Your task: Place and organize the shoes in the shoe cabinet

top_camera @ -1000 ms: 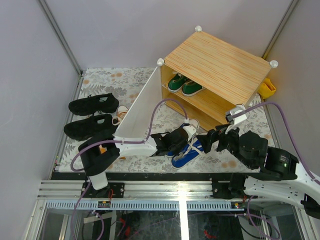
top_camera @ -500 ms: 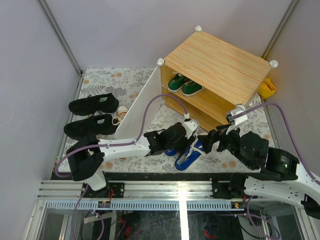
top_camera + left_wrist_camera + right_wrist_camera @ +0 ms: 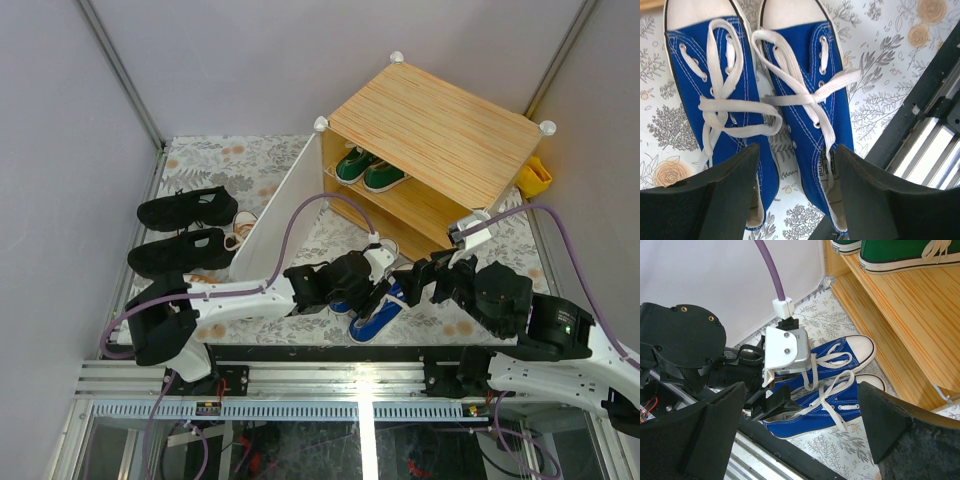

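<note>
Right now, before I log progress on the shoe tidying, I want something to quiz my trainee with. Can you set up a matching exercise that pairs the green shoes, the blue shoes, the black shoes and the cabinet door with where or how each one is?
Things:
1. green shoes
2. blue shoes
3. black shoes
4. cabinet door

Places or states:
A. on the floral mat, left of the door
B. swung open
C. inside the shoe cabinet
D. on the mat, just in front of the cabinet

Pairs: 1-C, 2-D, 3-A, 4-B
</note>
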Robot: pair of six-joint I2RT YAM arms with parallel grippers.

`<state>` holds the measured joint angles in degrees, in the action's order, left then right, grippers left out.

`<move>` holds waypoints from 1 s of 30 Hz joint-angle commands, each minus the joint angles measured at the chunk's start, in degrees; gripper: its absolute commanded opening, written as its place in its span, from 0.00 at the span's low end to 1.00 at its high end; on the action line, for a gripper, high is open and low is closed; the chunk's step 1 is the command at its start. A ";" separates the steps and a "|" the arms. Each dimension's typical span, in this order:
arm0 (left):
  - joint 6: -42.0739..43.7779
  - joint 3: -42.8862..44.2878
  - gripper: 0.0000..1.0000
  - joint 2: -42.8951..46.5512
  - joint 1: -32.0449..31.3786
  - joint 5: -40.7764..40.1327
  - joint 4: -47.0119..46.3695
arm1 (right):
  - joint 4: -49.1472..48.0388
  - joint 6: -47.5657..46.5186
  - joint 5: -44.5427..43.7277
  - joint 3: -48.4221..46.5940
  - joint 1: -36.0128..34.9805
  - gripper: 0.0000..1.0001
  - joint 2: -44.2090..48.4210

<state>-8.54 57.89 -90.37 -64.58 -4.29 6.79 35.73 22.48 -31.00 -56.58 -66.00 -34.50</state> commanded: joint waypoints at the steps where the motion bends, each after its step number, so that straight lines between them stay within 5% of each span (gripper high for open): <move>1: -1.44 -1.03 0.63 -0.87 -0.41 -0.36 1.23 | -1.17 0.11 -1.73 -0.91 -0.10 0.99 -0.40; 15: -3.07 -0.99 0.72 -4.27 -0.44 -3.69 1.59 | -1.27 0.22 -1.27 -0.49 -0.14 0.99 -0.40; 30: -2.92 -3.33 0.68 -5.52 -0.53 0.28 -0.66 | -1.17 0.41 -1.55 -0.20 -0.11 0.99 0.22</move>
<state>-11.29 55.16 -94.78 -64.73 -5.67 7.81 35.73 22.48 -30.98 -56.55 -66.00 -34.59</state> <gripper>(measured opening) 0.691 0.993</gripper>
